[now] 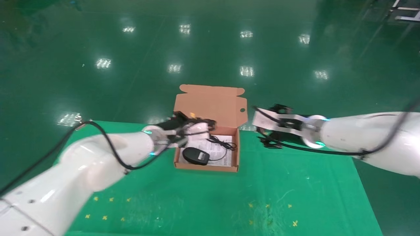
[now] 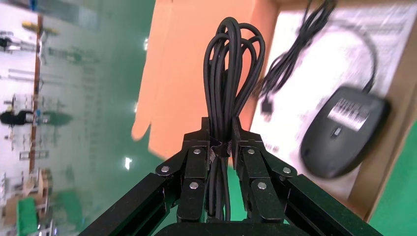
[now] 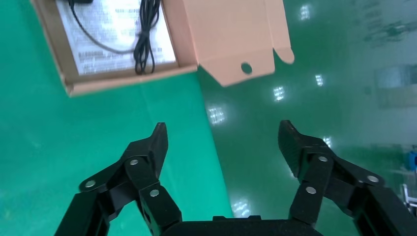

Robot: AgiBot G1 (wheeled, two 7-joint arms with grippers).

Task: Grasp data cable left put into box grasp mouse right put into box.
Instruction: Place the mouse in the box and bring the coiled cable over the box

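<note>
The salmon-orange box (image 1: 206, 167) stands open at the middle of the green table, its flap lid (image 1: 210, 103) upright at the back. Inside, on the white printed sheet, lies the black mouse (image 1: 196, 155), its thin cord (image 1: 223, 142) bunched toward the box's back. My left gripper (image 1: 193, 125) hovers over the box's back left part, shut on the looped black data cable (image 2: 231, 73), whose loops stick out past the fingertips. The mouse (image 2: 344, 130) lies nearer the box's front. My right gripper (image 1: 259, 127) hangs open and empty to the right of the box, near the table's far edge.
The green table cloth (image 1: 262, 183) carries small yellow cross marks near the front. Its far edge runs just behind the box, and beyond it lies the glossy green floor (image 1: 210, 49). In the right wrist view the box wall (image 3: 123, 81) and holed lid (image 3: 231, 34) show ahead.
</note>
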